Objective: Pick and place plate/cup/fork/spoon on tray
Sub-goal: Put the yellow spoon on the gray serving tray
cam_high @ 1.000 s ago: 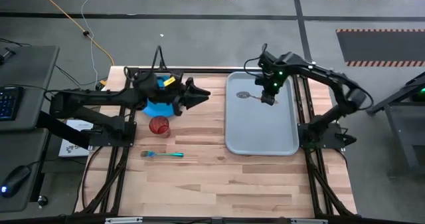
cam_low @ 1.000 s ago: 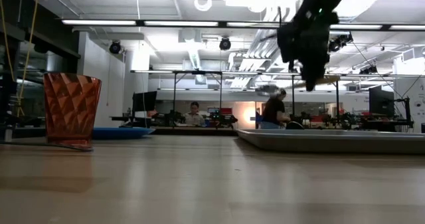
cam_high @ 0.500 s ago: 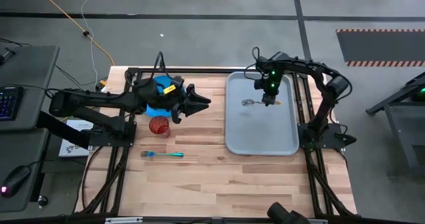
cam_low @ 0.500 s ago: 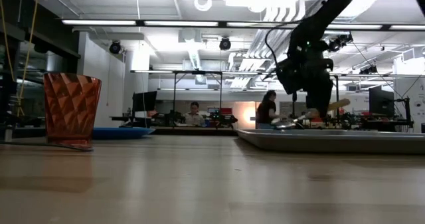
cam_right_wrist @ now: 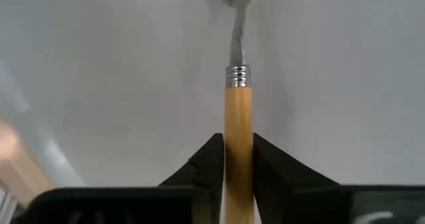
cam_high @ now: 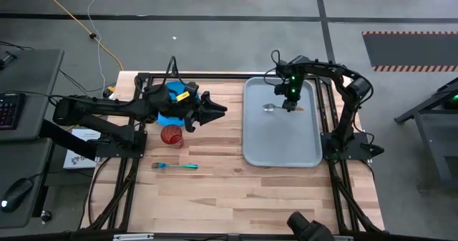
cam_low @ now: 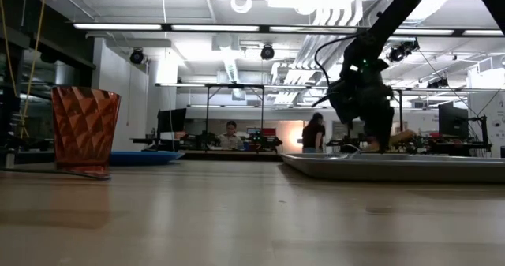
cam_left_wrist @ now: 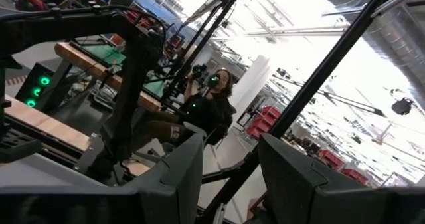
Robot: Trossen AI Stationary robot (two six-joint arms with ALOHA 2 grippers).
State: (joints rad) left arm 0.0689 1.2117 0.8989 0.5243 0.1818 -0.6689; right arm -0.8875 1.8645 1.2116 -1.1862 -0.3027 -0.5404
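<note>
**Spoon low over the tray, between the opening right fingers**

Spoon [cam_right_wrist: 238,104] front and centre in the right wrist view: its tan-orange handle runs straight up between the two dark fingers [cam_right_wrist: 202,167], which are opening on both sides of it. That's a loosening grasp on the handle, with the metal collar and the thin silver neck sticking out beyond the fingertips and the bowl only just showing at the far end.

From above, the right gripper [cam_high: 288,104] sits over the far end of the tray [cam_high: 280,144], the spoon's silver bowl [cam_high: 268,108] pointing toward the worktop's middle. At table height the right gripper [cam_low: 371,136] hangs right down at the tray's rim [cam_low: 394,167], with the handle poking out beside it. Whether the bowl is touching the tray floor, I can't tell from here.

Over on the other side, the left gripper [cam_high: 215,109] waits above the worktop [cam_high: 229,191], fingers spread apart with a clear gap between them in its own wrist view. The blue plate [cam_high: 169,115] lies partly under that arm, the red-orange cup [cam_high: 171,135] stands just in front of the plate, and the fork [cam_high: 174,166] lies flat on the wood nearer the front edge, well apart from the tray.
</note>
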